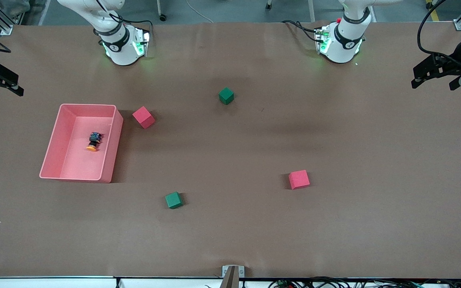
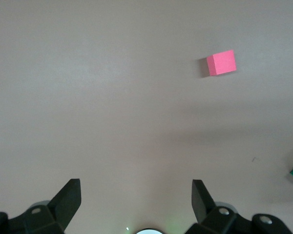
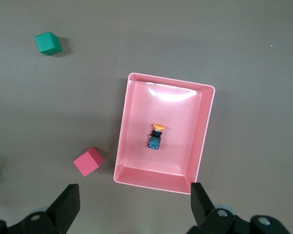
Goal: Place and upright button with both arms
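Observation:
The button (image 1: 93, 142) lies on its side in the pink bin (image 1: 110, 138) toward the right arm's end of the table, orange cap pointing toward the front camera. The right wrist view shows it (image 3: 156, 135) in the middle of the bin floor (image 3: 136, 126). My right gripper (image 1: 10, 83) is open and empty, up in the air over the table's edge at the right arm's end; its jaws (image 3: 134, 197) stand wide apart. My left gripper (image 1: 433, 80) is open and empty, up over the left arm's end of the table, jaws (image 2: 136, 195) wide apart over bare table.
A red cube (image 1: 143, 117) sits beside the bin; a green cube (image 1: 226, 95) lies mid-table nearer the bases. Another green cube (image 1: 173, 200) and red cube (image 1: 299, 179) lie nearer the front camera. The left wrist view shows a red cube (image 2: 221, 62).

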Controlling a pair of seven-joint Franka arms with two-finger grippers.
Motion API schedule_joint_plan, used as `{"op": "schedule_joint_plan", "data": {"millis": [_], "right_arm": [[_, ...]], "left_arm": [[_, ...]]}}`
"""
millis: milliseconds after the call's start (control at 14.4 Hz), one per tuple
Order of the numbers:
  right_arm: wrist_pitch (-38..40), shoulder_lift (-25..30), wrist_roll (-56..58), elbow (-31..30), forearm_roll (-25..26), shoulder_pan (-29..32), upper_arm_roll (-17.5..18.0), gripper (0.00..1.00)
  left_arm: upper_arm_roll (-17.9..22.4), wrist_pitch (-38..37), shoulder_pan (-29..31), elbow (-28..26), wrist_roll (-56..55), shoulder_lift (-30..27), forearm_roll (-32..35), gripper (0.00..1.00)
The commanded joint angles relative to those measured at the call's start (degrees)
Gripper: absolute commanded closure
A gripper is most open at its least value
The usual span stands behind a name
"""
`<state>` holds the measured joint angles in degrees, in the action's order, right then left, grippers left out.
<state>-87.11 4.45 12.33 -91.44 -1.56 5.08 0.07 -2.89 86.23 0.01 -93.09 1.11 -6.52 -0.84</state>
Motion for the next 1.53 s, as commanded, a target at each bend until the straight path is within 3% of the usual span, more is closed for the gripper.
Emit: {"op": "schedule_joint_plan", "data": {"millis": [0, 1040, 1456], "right_arm": [[-0.52, 0.99, 0.51, -1.37, -1.34, -0.16, -0.07, 0.0], [-0.87, 0.73, -1.16, -1.55, -1.08, -1.04, -0.5, 0.0], [-0.87, 0.64, -1.16, -1.46, -0.64, -4.99, -4.37, 0.0]], "left_arm": [[-0.19, 0.08, -0.01, 0.19, -0.49, -0.07, 0.66, 0.0], [-0.28, 0.34, -0.18, 0.19, -0.58, 0.02, 0.49, 0.0], [-0.28, 0.34, -0.1, 0.1, -0.58, 0.2, 0.57, 0.0]]}}
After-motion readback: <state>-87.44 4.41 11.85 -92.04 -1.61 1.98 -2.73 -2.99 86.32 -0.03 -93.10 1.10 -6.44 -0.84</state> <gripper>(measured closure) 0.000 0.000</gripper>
